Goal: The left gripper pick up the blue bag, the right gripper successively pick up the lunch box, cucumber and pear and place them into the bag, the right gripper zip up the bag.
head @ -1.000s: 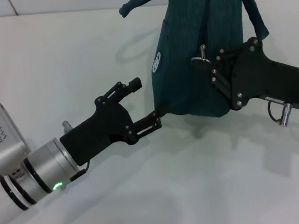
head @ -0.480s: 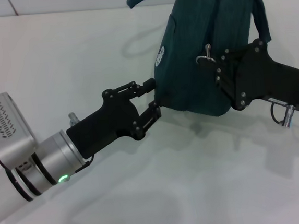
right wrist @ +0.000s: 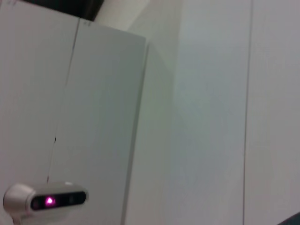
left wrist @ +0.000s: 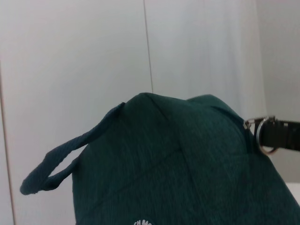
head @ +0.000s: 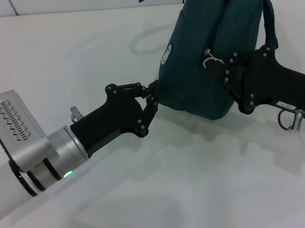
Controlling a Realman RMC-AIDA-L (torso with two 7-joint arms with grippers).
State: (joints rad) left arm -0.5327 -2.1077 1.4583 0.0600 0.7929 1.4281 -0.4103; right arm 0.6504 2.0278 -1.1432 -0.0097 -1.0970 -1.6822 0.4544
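Standing bag: dark teal-blue fabric bag (head: 206, 61) upright at table's (head: 149, 199) far edge
Left claw (head: 152, 95): pinched together on bag's lower corner
Right claw (head: 219, 68): clamped on metal zipper ring (head: 210, 61)

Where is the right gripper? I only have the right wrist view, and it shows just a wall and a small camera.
Observer: In the head view the right gripper is against the side of the bag, right beside a metal zipper ring.
Operator: What is the left arm doing?
Observer: The left gripper is closed on the bag's lower edge, on the side away from the right gripper.
Operator: Any lunch box, cucumber or pear lying outside?
Observer: None shows in any view. Whether they are inside the bag cannot be seen.
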